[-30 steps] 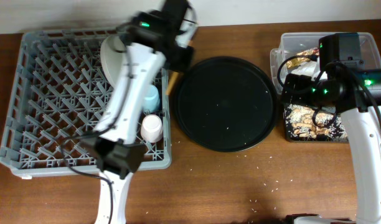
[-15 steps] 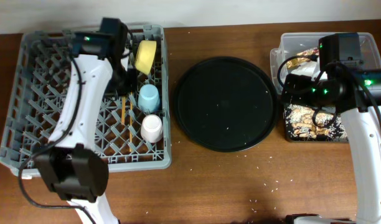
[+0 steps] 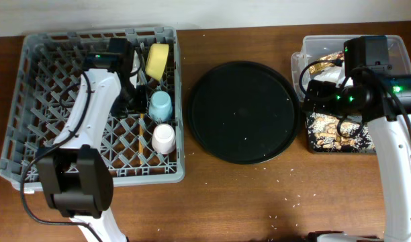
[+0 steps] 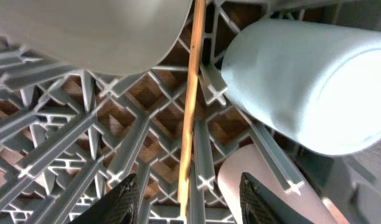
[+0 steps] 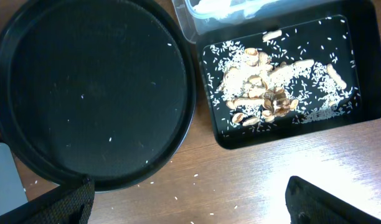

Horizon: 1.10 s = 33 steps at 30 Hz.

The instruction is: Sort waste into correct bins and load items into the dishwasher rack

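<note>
In the left wrist view my left gripper (image 4: pixel 190 202) stands open low over the dishwasher rack (image 4: pixel 66 155). A wooden chopstick (image 4: pixel 190 112) lies on the lattice between its fingers, untouched. The grey-white plate (image 4: pixel 97 31) stands just behind, with the light blue cup (image 4: pixel 309 81) and pink cup (image 4: pixel 231 180) to the right. From overhead the rack (image 3: pixel 51 81) holds the yellow bowl (image 3: pixel 157 59), blue cup (image 3: pixel 160 105), pink cup (image 3: pixel 163 138) and chopsticks (image 3: pixel 140 142). My right gripper (image 5: pixel 193 205) hangs wide open near the shallow black tray, holding nothing.
The large round black tray (image 3: pixel 242 111) sits mid-table. At the right, the shallow black tray (image 5: pixel 365 62) holds food scraps and rice. Behind it the clear tub (image 3: pixel 393 42) holds the foil wrapper (image 3: pixel 323 65). Loose rice grains dot the table.
My left arm has swung from the rack's back right corner down into the rack and its jaws have opened, leaving the chopstick on the lattice. The right arm has not moved.
</note>
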Motion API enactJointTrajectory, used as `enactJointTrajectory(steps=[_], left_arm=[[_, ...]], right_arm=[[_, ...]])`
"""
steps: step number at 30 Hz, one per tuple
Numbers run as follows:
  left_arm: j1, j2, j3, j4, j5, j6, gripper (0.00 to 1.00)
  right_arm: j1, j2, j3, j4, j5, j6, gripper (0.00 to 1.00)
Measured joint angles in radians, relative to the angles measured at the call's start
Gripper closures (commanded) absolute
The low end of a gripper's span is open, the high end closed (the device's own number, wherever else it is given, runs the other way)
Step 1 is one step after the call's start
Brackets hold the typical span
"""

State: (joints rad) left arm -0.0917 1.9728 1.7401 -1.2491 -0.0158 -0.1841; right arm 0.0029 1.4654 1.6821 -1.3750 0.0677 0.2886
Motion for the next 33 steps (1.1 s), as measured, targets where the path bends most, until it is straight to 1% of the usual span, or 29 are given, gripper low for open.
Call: enactJointTrajectory(steps=[3,5,7,8,9,10,14,18,25,27,28,29,30,31,32,33], left_arm=[[0.02,-0.001,0.123,-0.098,0.028,0.004,0.49],[0.02,-0.011,0.254,-0.166,0.035,0.011,0.49],[0.015,-0.049,0.336,-0.204,0.04,0.016,0.41],[0.014,-0.086,0.367,-0.225,0.043,0.023,0.35],[0.014,-0.13,0.378,-0.234,0.043,0.025,0.0],[0.014,-0.2,0.383,-0.252,0.043,0.03,0.0],[0.014,-0.346,0.399,-0.265,0.043,0.033,0.0],[0.014,-0.345,0.399,-0.257,0.081,0.033,0.0],[0.014,-0.345,0.399,-0.257,0.092,0.034,0.0],[0.014,-0.345,0.399,-0.257,0.092,0.033,0.0],[0.014,-0.345,0.399,-0.255,0.092,0.033,0.0],[0.014,-0.345,0.399,-0.253,0.093,0.034,0.0],[0.014,-0.345,0.399,-0.253,0.095,0.033,0.0],[0.014,-0.345,0.399,-0.256,0.095,0.033,0.0],[0.014,-0.345,0.399,-0.255,0.095,0.033,0.0],[0.014,-0.345,0.399,-0.254,0.095,0.034,0.0]], right_arm=[[0.0,0.0,0.0,0.001,0.0,0.0,0.02],[0.0,0.0,0.0,0.001,0.0,0.0,0.02],[0.0,0.0,0.0,0.001,0.0,-0.001,0.02],[0.0,0.0,0.0,0.002,0.0,-0.001,0.02],[0.0,0.0,0.0,0.002,0.0,-0.001,0.01],[0.0,0.0,0.0,0.002,0.0,0.0,0.02],[0.0,0.0,0.0,0.002,0.0,0.0,0.02],[0.0,0.0,0.0,0.002,0.0,0.0,0.01],[0.0,-0.002,0.0,0.002,0.0,-0.001,0.01],[0.006,-0.032,-0.008,0.003,0.002,-0.001,0.02],[0.019,-0.092,-0.036,0.005,0.007,-0.001,0.01],[0.037,-0.167,-0.087,0.06,0.021,-0.002,0.01],[0.048,-0.251,-0.161,0.15,0.03,-0.001,0.01],[0.051,-0.319,-0.246,0.294,0.034,-0.001,0.02],[0.052,-0.422,-0.388,0.484,0.039,-0.003,0.02],[0.052,-0.498,-0.51,0.594,0.037,-0.005,0.02]])
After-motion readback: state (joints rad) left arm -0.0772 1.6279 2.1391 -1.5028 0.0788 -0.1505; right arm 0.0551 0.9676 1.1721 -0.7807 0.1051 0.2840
